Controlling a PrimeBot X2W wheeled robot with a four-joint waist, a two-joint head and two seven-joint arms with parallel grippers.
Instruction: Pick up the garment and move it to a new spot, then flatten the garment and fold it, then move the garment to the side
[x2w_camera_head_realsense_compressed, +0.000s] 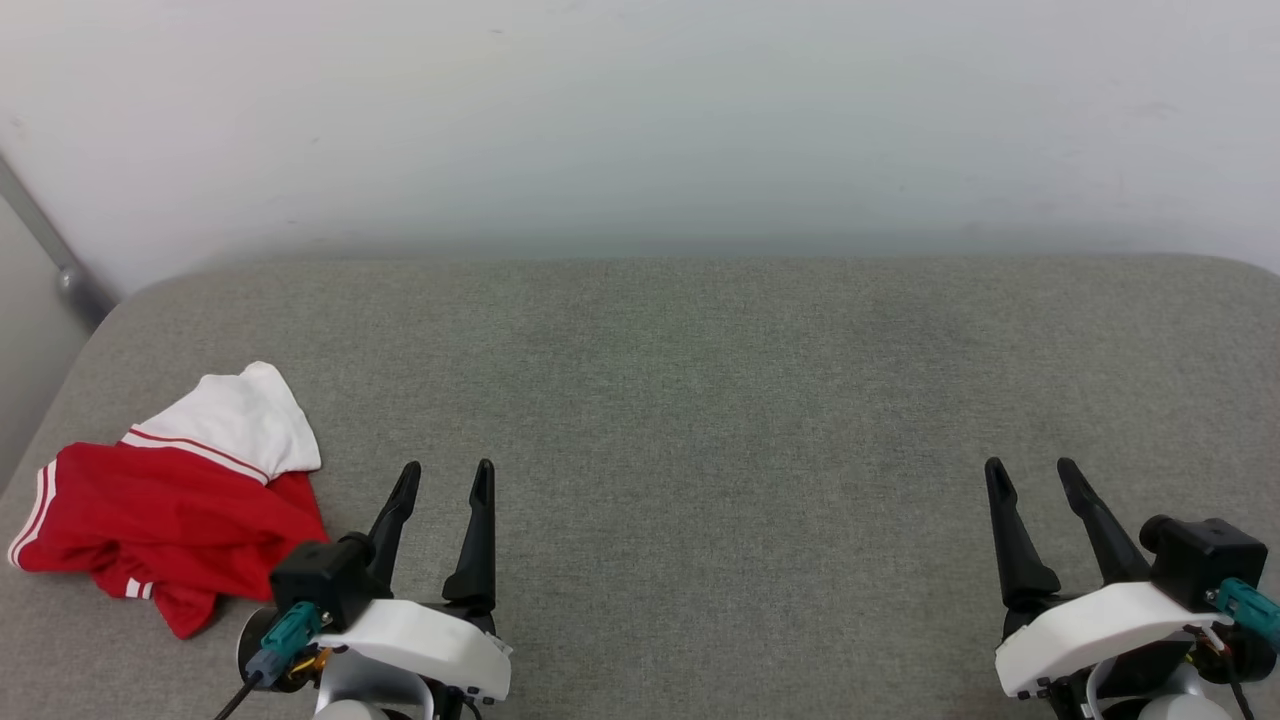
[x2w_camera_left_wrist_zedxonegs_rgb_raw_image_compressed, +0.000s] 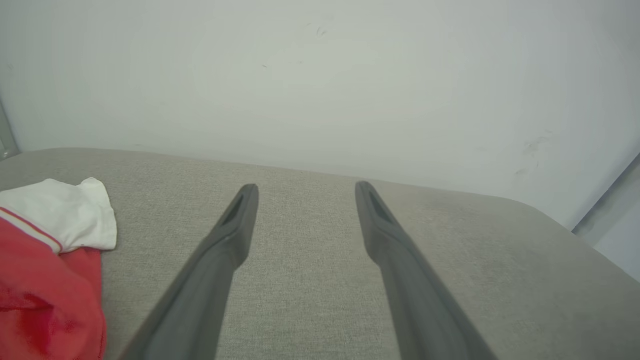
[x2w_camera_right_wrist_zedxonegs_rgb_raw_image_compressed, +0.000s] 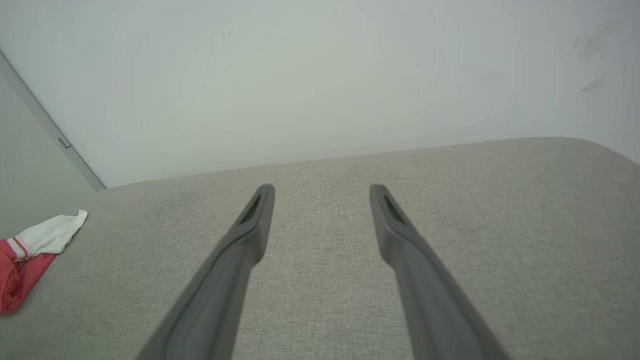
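At the near edge of the grey fabric-covered surface (x2w_camera_head_realsense_compressed: 700, 400), the left gripper (x2w_camera_head_realsense_compressed: 448, 466) and the right gripper (x2w_camera_head_realsense_compressed: 1030, 463) hovered well apart. Each had its two dark fingers spread with nothing between them, and both wrist views showed bare grey weave in the gaps. Just beside the left gripper, on its outer side, the garment (x2w_camera_head_realsense_compressed: 170, 510) lay in a crumpled heap near the surface's left edge. Its red body was bunched and folded over itself, a white sleeve (x2w_camera_head_realsense_compressed: 245, 415) flopped across its far side, and red-and-white striped trim (x2w_camera_head_realsense_compressed: 35, 510) ran along its left border. Neither gripper's fingers touched the cloth. Farther out, the middle and right of the surface stretched toward a rounded far edge, and beyond that rose a plain pale wall (x2w_camera_head_realsense_compressed: 640, 120). Judged from this layout, the task appeared to be at its very start. The shirt had not yet been picked up, and the move to a new spot, the flattening, the folding and the final shift aside all remained. The left arm seemed best placed for the first grasp.
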